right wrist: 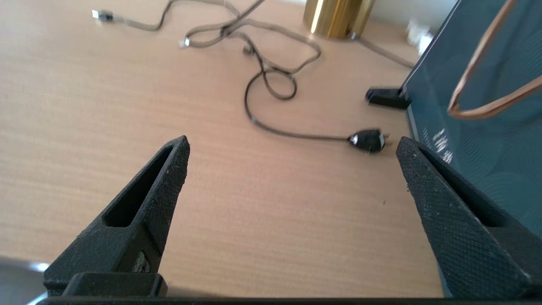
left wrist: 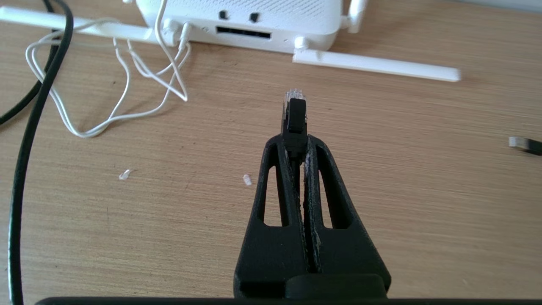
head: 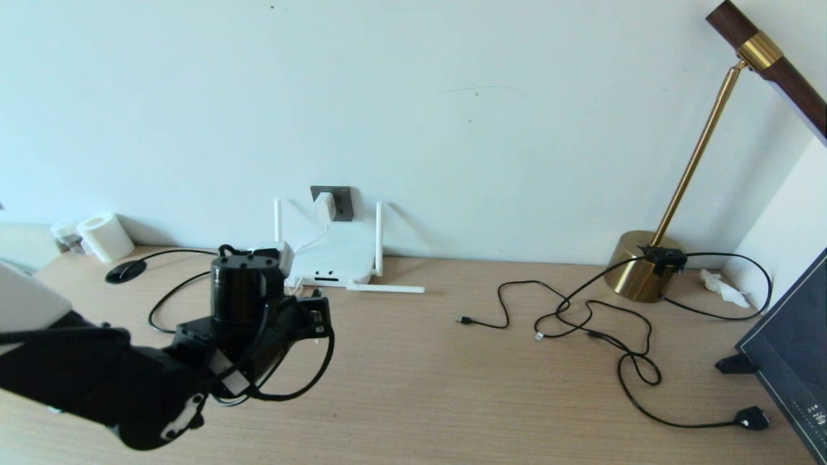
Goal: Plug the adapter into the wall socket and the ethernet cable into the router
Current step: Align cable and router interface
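Nearest in the head view, the left gripper (head: 316,316) hovers over the desk (head: 452,387) just before the router (head: 333,261), while the adapter (head: 325,205) sits in the wall socket (head: 340,201) above it. From the left wrist, its fingers (left wrist: 279,169) are clamped on the ethernet cable (left wrist: 295,116), clear plug aimed at the router (left wrist: 271,21) ports, apart from them. From the right wrist, the right gripper (right wrist: 292,165) hangs with fingers wide apart over bare desk (right wrist: 84,106) near thin black cords (right wrist: 271,80).

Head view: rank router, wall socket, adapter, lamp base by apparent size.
1. router
2. lamp base, nearly as large; all four sit by the wall, so depth hardly skews this
3. wall socket
4. adapter, plugged into it
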`<state>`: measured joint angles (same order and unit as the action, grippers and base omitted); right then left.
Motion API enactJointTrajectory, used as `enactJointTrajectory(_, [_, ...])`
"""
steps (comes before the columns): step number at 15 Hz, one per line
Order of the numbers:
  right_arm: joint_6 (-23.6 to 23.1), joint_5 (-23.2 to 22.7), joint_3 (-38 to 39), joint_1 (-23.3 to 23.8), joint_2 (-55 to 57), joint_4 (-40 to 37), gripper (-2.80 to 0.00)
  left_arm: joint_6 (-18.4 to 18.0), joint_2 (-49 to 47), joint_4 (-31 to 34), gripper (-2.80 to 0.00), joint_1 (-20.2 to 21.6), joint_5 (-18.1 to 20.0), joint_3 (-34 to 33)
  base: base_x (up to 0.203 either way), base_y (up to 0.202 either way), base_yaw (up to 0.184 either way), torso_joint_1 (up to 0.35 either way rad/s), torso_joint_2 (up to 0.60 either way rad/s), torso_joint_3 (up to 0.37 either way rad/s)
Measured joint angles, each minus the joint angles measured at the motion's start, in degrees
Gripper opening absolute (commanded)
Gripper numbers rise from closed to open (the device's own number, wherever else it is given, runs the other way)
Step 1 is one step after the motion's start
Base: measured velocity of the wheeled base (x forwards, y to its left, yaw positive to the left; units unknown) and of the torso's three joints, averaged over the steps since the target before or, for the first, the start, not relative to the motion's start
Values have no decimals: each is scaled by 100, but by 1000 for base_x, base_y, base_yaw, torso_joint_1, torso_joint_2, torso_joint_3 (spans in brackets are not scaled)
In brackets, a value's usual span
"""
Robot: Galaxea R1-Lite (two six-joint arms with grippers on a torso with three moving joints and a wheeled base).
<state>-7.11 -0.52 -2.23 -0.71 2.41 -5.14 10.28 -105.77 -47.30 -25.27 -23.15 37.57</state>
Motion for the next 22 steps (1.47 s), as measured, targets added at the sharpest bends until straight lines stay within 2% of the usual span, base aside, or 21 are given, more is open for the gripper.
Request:
enactJointTrajectory(2, [55,-13,0,9,-141,-11,0,17,-176,-129,-280,16,-113,0,0,0,0,0,0,0])
enactJointTrajectory(6, [720,37,2,11,-237,5,0,6,-738,-772,-280,78,-154,51,0,0,0,0,0,0])
enactJointTrajectory(13, [735,45,4,11,-241,7,0,-36,-1965,-2291,-280,287,-127,139,0,0,0,0,0,0])
enactJointTrajectory(17, [735,46,4,11,-244,7,0,-301,-2562,-3045,-280,422,-99,228,0,0,0,0,0,0])
enactJointTrajectory(22, [736,45,4,11,-241,7,0,-370,-3024,-3213,-280,557,-50,592,0,0,0,0,0,0])
